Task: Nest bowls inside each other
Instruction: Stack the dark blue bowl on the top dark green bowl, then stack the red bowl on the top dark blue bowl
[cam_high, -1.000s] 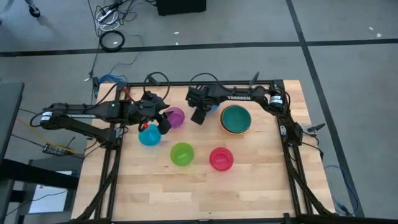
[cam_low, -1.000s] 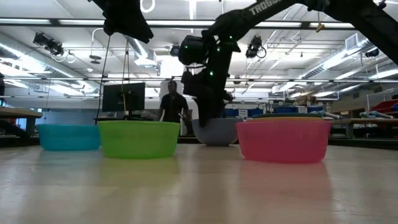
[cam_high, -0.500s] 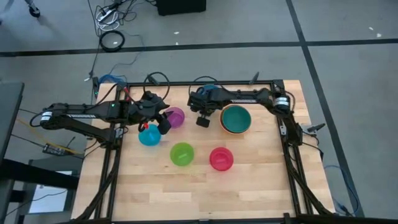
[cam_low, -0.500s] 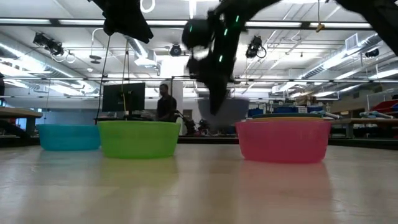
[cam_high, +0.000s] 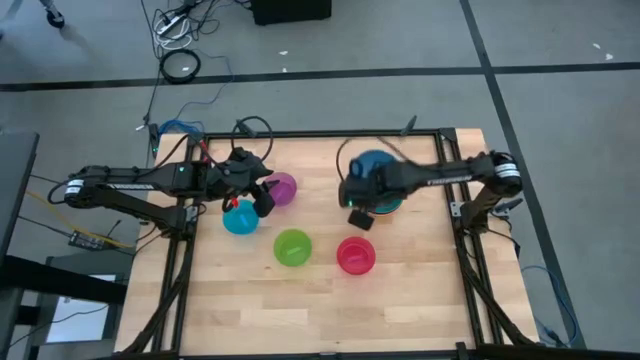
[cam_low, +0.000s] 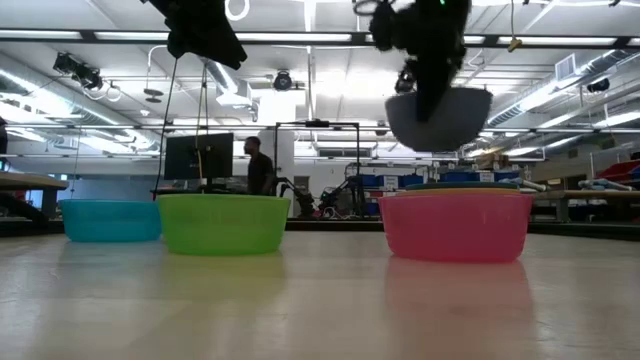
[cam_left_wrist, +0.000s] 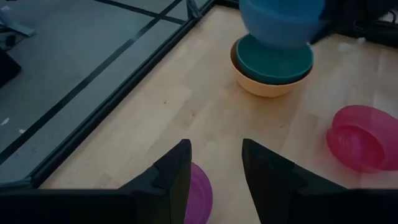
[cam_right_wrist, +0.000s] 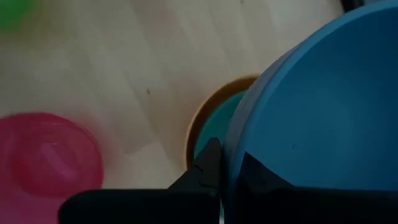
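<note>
A blue bowl (cam_high: 372, 165) hangs in the air over a teal bowl (cam_left_wrist: 273, 59) that sits nested in an orange bowl (cam_left_wrist: 264, 87) at the far right. My right gripper (cam_right_wrist: 227, 165) is shut on the blue bowl. A purple bowl (cam_high: 284, 187), a cyan bowl (cam_high: 240, 218), a green bowl (cam_high: 293, 247) and a pink-red bowl (cam_high: 356, 255) rest on their bases on the table. My left gripper (cam_left_wrist: 214, 165) stands open above the purple bowl's left edge, touching nothing. My right gripper pinches the blue bowl's rim (cam_right_wrist: 235, 155), one finger (cam_right_wrist: 208, 165) outside the wall and the other inside. The fingers come from above, slanting down. The bowl hangs below them, mouth up, lifted clear of the teal bowl (cam_low: 440, 115).
The dark frame rails (cam_high: 460, 215) run along the table's left, right and far sides. Bare wood (cam_high: 320, 310) lies along the near half of the table. In the low view, a person stands in the room beyond the table.
My right gripper has risen and swung toward the table's right edge. The blue bowl, which stood on the table at the far middle, is lifted clear and now hangs over the teal-and-orange stack.
</note>
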